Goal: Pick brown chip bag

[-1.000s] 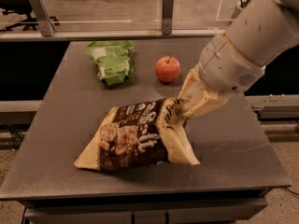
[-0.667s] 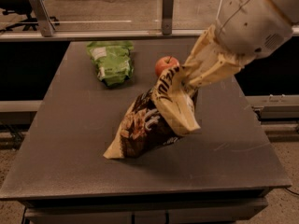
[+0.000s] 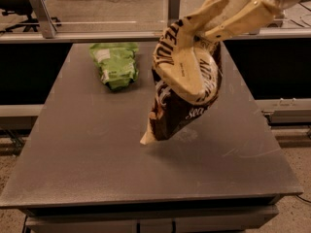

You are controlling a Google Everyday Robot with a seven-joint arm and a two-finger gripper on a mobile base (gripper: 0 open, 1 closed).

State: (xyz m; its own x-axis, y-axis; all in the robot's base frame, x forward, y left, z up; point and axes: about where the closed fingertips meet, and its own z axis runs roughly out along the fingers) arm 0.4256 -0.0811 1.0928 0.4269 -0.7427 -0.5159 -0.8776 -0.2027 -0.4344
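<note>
Bag in the grip, hanging over the table

The gripper (image 3: 206,30) sits at the top right, jaws closed on the upper cream end of the brown chip bag (image 3: 182,96), which hangs straight below them. Its lowest corner seems just off the table (image 3: 97,154). A green bag (image 3: 115,64) lies well to the left of the jaws. The pick looks nearly done; next, a steady rise without loosening the pinch.

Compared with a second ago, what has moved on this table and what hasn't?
The hand, shut on the large crinkly brown chip bag, rose toward the upper right. That lifted the bag from lying flat on the grey table to hanging, its lower corner seemingly just clear. The small green bag stayed at the back left.
</note>
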